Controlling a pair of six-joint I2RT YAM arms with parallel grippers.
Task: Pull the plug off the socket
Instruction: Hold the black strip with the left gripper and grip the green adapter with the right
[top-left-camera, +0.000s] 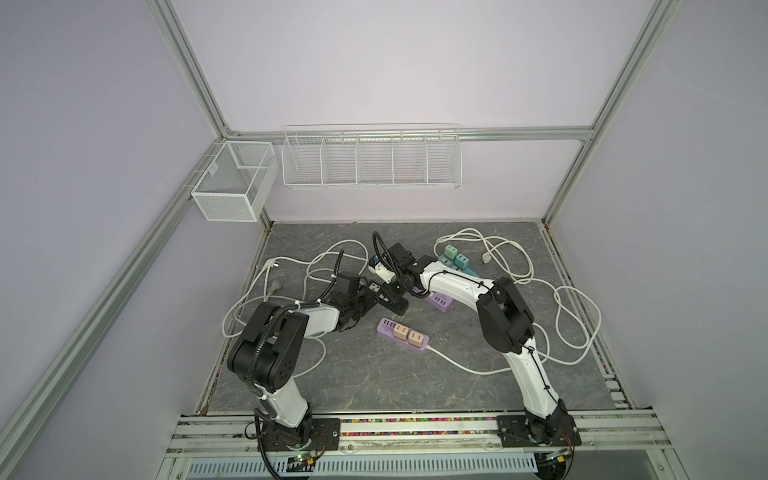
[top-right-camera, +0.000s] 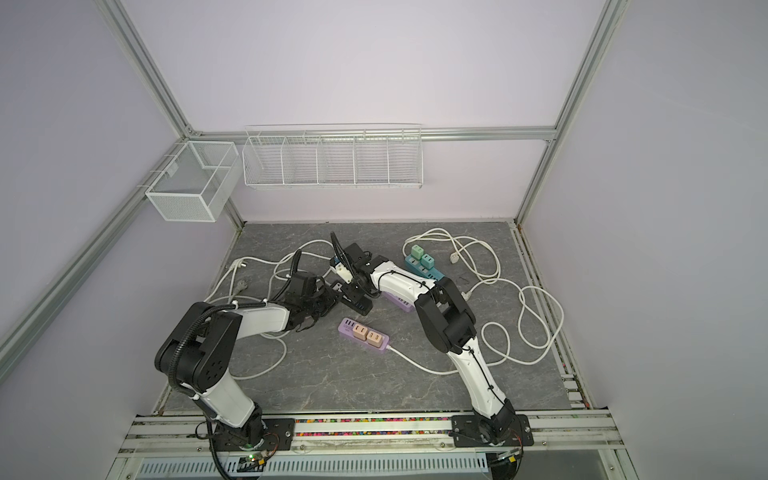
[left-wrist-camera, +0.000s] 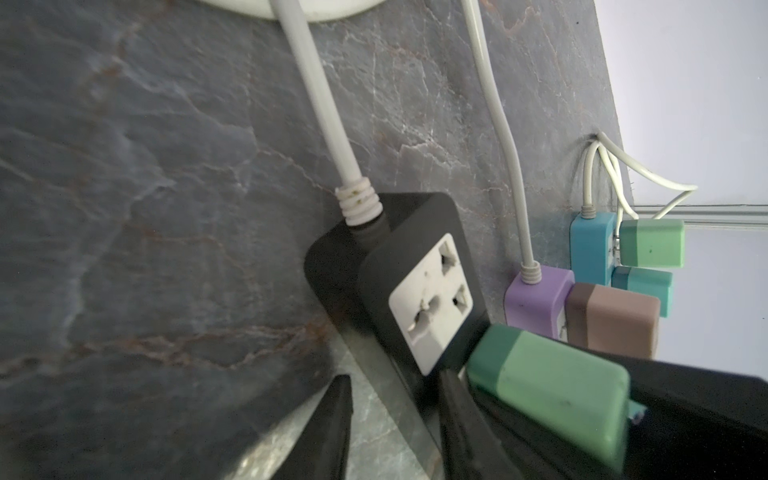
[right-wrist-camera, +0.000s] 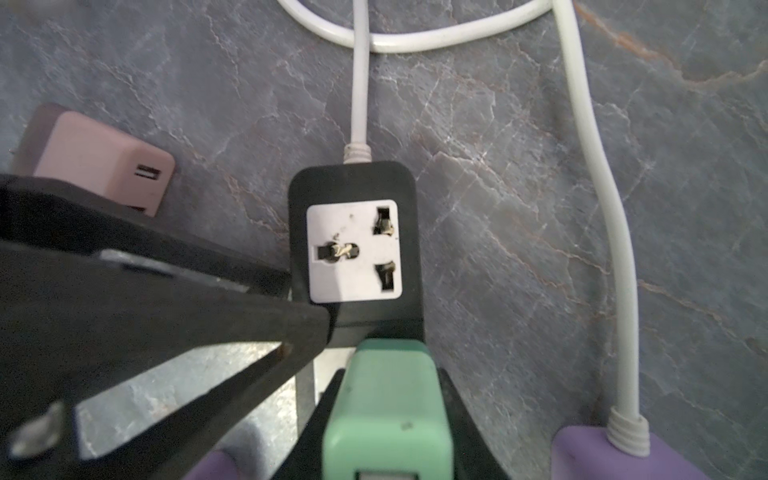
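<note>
While my left gripper's fingers are at one long edge of the black power strip (left-wrist-camera: 399, 216), my right gripper (right-wrist-camera: 388, 399) is clamped tight on the green USB charger plug (right-wrist-camera: 386, 424). It sits against the strip right beside the empty white universal socket (right-wrist-camera: 355, 249); can't tell if it's fully out. Print on the purple strip (top-left-camera: 386, 330) is too small to read.

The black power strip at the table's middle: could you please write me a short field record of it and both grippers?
strip: black plastic power strip, flat on the grey marble-patterned table
free socket: white square socket face, empty
plug: mint-green boxy plug, beside that socket
right gripper: shut on the plug
left gripper: fingers at one long edge of the strip; grip unclear
</note>
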